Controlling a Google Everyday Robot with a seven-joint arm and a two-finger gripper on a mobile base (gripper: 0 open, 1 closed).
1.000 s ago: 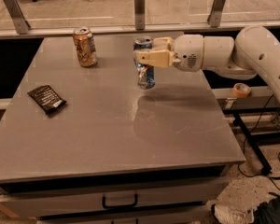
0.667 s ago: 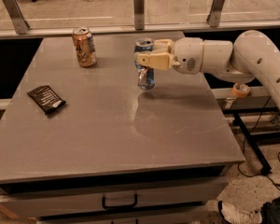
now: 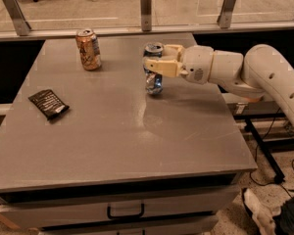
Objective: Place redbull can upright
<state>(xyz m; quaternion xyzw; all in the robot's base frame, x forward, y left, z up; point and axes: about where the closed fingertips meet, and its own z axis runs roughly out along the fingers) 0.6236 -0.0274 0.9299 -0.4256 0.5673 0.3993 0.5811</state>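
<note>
The jaws hang over the far half of the counter (image 3: pixel 112 146), reaching in sideways on the end of the white arm (image 3: pixel 264 72). They are opening about the redbull can (image 3: pixel 154 83), one cream finger across its near face and the other behind it, so the grip sits around the upper part of the body, just under the silver top. The can stands upright between them, top up, with its blue-and-silver lower half showing below the fingers. Its base looks to be down on the counter or a hair above it; the shadow under it makes that hard to settle, so contact is likely but not certain.

Out past the tips of the jaws, and a little further back, the gold-brown can (image 3: pixel 88 49) stands upright, well apart from the grip. Further out past the tips and toward the near edge lies the black packet (image 3: pixel 48 103), flat on the counter. Neither is close enough to be in the way.

By my reading the task is nearly done: the can is already turned the right way up and brought to a bare spot. What is left is to make sure the base is seated, finish parting the jaws without nudging the slim can over, and draw back along the line of the arm
</note>
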